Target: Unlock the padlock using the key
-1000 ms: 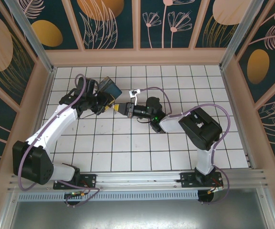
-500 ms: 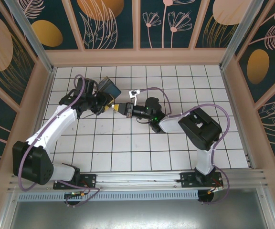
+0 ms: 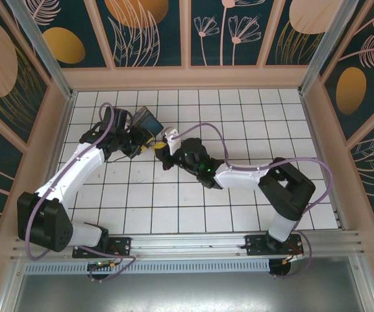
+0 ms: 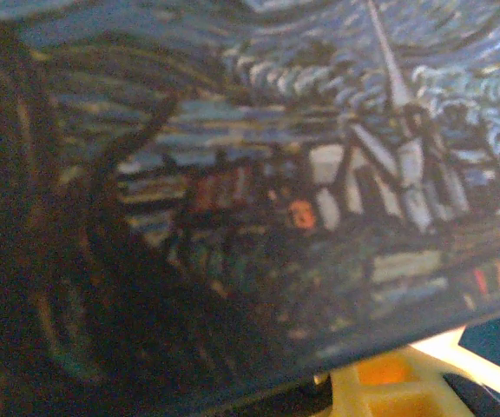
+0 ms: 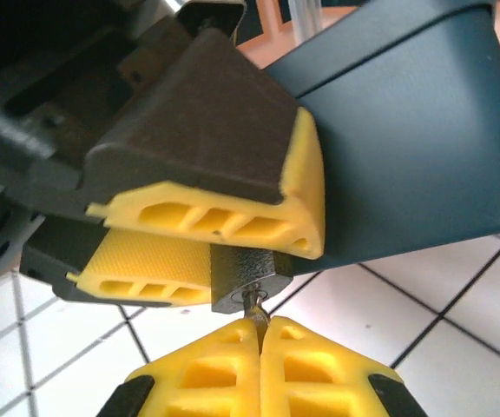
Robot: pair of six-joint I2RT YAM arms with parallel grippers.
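Its elbow swung rightward since a second ago, the right arm (image 3: 239, 175) stretches low toward the blue painted box (image 3: 147, 120); just beside it, the right gripper (image 5: 259, 330) pinches the key (image 5: 254, 304) against the padlock (image 5: 237, 271), which is clamped in the left gripper (image 3: 149, 147).

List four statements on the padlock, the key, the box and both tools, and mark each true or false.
1. The left tool grips the padlock. True.
2. The right tool stands wide open. False: it is shut on the key.
3. The key's tip touches the padlock's body. True.
4. The painted box lies by the right arm's base. False: it is next to the left tool.
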